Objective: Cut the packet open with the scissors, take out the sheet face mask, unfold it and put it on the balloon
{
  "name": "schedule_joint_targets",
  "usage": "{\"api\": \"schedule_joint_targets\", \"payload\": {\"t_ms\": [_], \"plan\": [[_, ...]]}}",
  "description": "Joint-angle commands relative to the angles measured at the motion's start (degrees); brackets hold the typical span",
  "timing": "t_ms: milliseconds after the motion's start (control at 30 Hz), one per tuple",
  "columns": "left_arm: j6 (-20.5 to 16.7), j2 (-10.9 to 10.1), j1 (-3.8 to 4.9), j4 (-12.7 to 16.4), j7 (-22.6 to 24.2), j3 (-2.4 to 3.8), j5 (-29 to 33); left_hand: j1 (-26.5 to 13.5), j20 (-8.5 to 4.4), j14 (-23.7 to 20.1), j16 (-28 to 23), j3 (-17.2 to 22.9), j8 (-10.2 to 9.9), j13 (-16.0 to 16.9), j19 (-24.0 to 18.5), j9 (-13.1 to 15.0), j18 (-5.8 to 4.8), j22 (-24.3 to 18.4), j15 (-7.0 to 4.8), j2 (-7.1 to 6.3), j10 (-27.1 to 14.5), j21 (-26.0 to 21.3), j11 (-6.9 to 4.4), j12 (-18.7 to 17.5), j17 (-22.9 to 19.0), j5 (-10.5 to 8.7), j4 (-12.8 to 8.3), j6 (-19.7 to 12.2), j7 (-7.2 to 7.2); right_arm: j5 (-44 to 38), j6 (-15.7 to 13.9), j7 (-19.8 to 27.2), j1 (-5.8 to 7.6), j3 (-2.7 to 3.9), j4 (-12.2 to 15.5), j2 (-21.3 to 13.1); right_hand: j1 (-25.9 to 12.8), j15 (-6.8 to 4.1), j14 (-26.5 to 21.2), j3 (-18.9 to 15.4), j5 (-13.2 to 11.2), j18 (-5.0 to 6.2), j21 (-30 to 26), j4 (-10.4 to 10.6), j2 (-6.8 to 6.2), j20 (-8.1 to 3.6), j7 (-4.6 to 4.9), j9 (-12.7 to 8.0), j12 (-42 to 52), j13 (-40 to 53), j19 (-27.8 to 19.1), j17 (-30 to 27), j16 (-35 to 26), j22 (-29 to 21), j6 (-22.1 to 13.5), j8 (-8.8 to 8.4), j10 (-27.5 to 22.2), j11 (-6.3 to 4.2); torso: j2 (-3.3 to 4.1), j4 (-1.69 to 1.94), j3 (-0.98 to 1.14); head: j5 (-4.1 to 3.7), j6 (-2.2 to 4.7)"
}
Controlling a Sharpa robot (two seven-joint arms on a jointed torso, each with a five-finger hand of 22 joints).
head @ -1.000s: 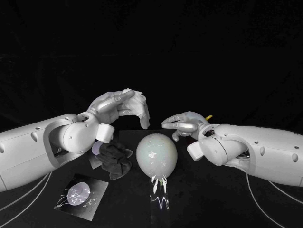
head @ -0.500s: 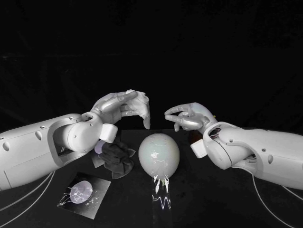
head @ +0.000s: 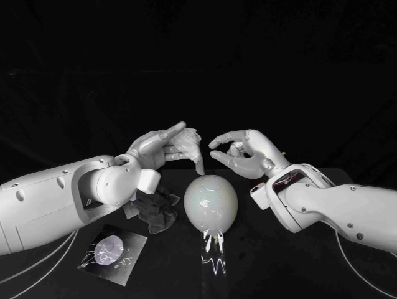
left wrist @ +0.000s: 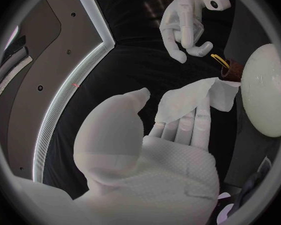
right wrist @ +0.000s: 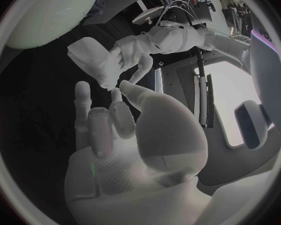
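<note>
White sheet face mask [left wrist: 185, 99]: folded and up off the table, in your left hand [head: 167, 148] at the middle of the frame, just above the top of the balloon [head: 208, 200]; it is not yet opened out
Left hand: fingers are held out nearly straight with the folded mask lying across them, with the thumb standing a little off it; the left wrist view shows one loose corner poking toward the balloon. I judge you hold it high so a free edge is within reach of the other hand
Right hand [head: 243, 154]: right of centre, near the left hand but apart from it; fingers are spread and half curled, with nothing in them. It looks poised to take an edge for the unfolding
Balloon: pale and egg-shaped, lying on the black table [head: 252, 268] in the lower middle of the frame, between your two forearms and right under both hands, so the carry to it should be short
Packet [head: 109, 252]: flat on the table at the lower left, well apart from both hands. With the mask out, I judge it finished with
Dark crumpled heap [head: 154, 210]: just beside the balloon's left flank, below your left wrist; you cannot tell what it is
Yellow loop [left wrist: 220, 61]: near the balloon in the left wrist view; possibly a scissors handle, though that is unclear
Writing: the packet face shows a pale round picture with thin white lines; no word or brand can be read on it, on the balloon or on the mask
</note>
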Motion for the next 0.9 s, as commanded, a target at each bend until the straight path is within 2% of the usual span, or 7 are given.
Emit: {"api": "schedule_joint_targets", "payload": {"t_ms": [33,367,467,533,567,600,900], "plan": [[1.29,0.17,-0.09,0.25,1.00,0.03,1.97,-0.47,0.26,-0.56,-0.02,-1.46,-0.21,0.10,-0.78,-0.12,0.52,0.10,0.00,0.09,-0.43,-0.54,0.01,0.09,-0.15,0.26,0.68,-0.50,5.05,-12.02,-3.82,-0.93,-0.33,0.03,0.42,0.64,0.44,0.05,0.56,-0.19,0.23,0.59,0.30,-0.10,-0.37,0.06,0.00,-0.20,0.78,1.75,0.33,1.74,0.56,0.09,0.53,-0.50,0.75,-0.22,0.02,0.06,0.00,0.15,-0.06],[3.62,0.08,-0.29,0.88,0.19,-0.06,2.30,2.03,1.52,-3.40,-0.04,-5.20,-1.22,0.06,-4.49,-0.80,0.67,0.10,0.87,0.22,-2.94,-1.04,0.70,0.04,-0.94,0.28,1.51,-1.47,5.63,-20.45,-6.60,-7.28,-0.77,0.05,-0.72,2.73,0.28,0.00,1.04,-0.40,0.18,0.65,0.50,-0.03,-0.79,0.07,-0.08,-0.78,2.00,2.60,0.65,2.37,1.00,0.23,1.13,-1.07,1.42,-0.28,0.05,0.09,-0.04,0.34,-0.27],[4.59,0.03,-0.36,0.87,-0.14,-0.07,2.26,10.25,1.72,-5.23,-0.18,-1.32,-2.10,-0.01,-5.93,-1.27,0.54,0.08,1.30,2.23,-4.89,-1.09,1.06,-0.06,-1.45,0.48,-3.90,-2.59,5.98,-22.26,-7.18,-8.72,-0.81,0.06,-1.11,3.14,0.35,-0.02,1.07,-0.42,0.19,0.66,0.54,-0.11,-0.96,0.06,-0.11,-0.92,2.10,2.66,0.72,2.39,1.05,0.27,1.27,-1.21,1.47,-0.31,0.03,0.11,-0.03,0.39,-0.35],[5.27,-0.01,-0.40,0.82,-0.27,-0.07,2.26,15.19,1.62,-5.92,-0.19,1.81,-2.53,-0.02,-6.49,-1.54,0.56,0.12,1.23,2.65,-5.58,-1.03,1.06,-0.09,-1.68,0.45,-7.90,-3.01,5.97,-23.50,-7.32,-9.80,-0.84,0.06,-1.39,3.41,0.39,-0.03,1.08,-0.42,0.19,0.67,0.56,-0.16,-1.04,0.06,-0.11,-0.98,2.16,2.70,0.75,2.40,1.06,0.28,1.31,-1.28,1.50,-0.32,0.00,0.08,-0.02,0.34,-0.38],[5.59,-0.02,-0.43,0.81,-0.31,-0.07,2.17,15.19,1.62,-5.92,-0.19,1.81,-2.53,-0.02,-6.49,-1.54,0.56,0.12,1.23,2.65,-5.58,-1.03,1.06,-0.09,-1.68,0.45,-7.90,-3.01,5.97,-24.12,-7.34,-10.41,-0.85,0.06,-1.52,3.54,0.47,-0.04,1.10,-0.40,0.19,0.67,0.58,-0.22,-1.10,0.05,-0.12,-1.05,2.14,2.68,0.77,2.42,1.09,0.30,1.37,-1.35,1.48,-0.33,-0.02,0.07,-0.03,0.32,-0.41],[6.00,-0.04,-0.46,0.80,-0.35,-0.08,2.01,18.50,1.53,-6.74,-0.24,4.92,-2.98,-0.07,-7.40,-1.85,0.46,0.12,1.39,2.54,-6.62,-1.05,1.27,-0.13,-1.98,0.43,-11.30,-3.27,6.17,-24.91,-7.35,-11.13,-0.86,0.06,-1.69,3.67,0.47,-0.04,1.10,-0.40,0.19,0.67,0.58,-0.22,-1.10,0.05,-0.12,-1.05,2.14,2.68,0.77,2.42,1.09,0.30,1.37,-1.35,1.48,-0.33,-0.03,0.05,-0.03,0.32,-0.42],[8.61,-0.18,-0.60,0.94,-0.20,-0.08,0.91,19.00,1.27,-7.94,-0.05,16.60,-4.70,-0.13,-10.59,-3.34,-0.21,0.84,1.97,2.49,-9.80,0.26,1.65,-0.15,-3.50,0.34,-21.61,-3.03,6.28,-30.36,-5.87,-15.90,-1.03,0.06,-1.94,3.55,0.75,-0.11,1.56,-0.58,0.06,0.68,0.69,-0.59,-1.95,0.01,-0.28,-1.54,3.25,3.50,0.93,3.17,1.51,0.43,2.50,-1.64,2.03,-0.43,-0.05,0.00,-0.03,0.20,-0.45]]}}
